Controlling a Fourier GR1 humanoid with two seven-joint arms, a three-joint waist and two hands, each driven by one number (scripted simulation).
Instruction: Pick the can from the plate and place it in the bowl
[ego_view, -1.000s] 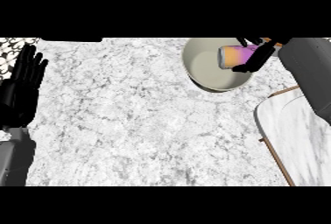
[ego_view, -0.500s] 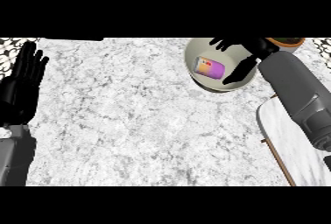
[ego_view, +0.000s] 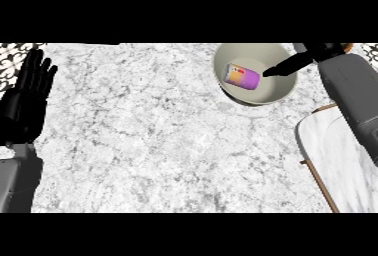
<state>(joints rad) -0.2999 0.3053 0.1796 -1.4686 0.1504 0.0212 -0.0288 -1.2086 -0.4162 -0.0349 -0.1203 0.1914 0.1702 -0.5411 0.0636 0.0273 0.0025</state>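
A purple and orange can (ego_view: 242, 76) lies on its side inside the pale bowl (ego_view: 275, 93) at the top right of the counter. My right hand (ego_view: 294, 62) hovers over the bowl's right rim. Its fingers are straight and point left toward the can, with a small gap between them and it. The marble plate (ego_view: 339, 160) with a wooden rim sits at the right edge, below the bowl, partly hidden by my right forearm; nothing shows on its visible part. My left hand (ego_view: 26, 100) rests open at the left edge, fingers up.
The marble counter (ego_view: 162, 140) spreads across the middle. My grey right forearm (ego_view: 354, 95) crosses over the plate's upper part. A dark patterned strip (ego_view: 13, 49) shows at the top left corner.
The right hand has let go of the can, which now lies in the bowl, and has drawn back to the right rim. The left hand has not moved.
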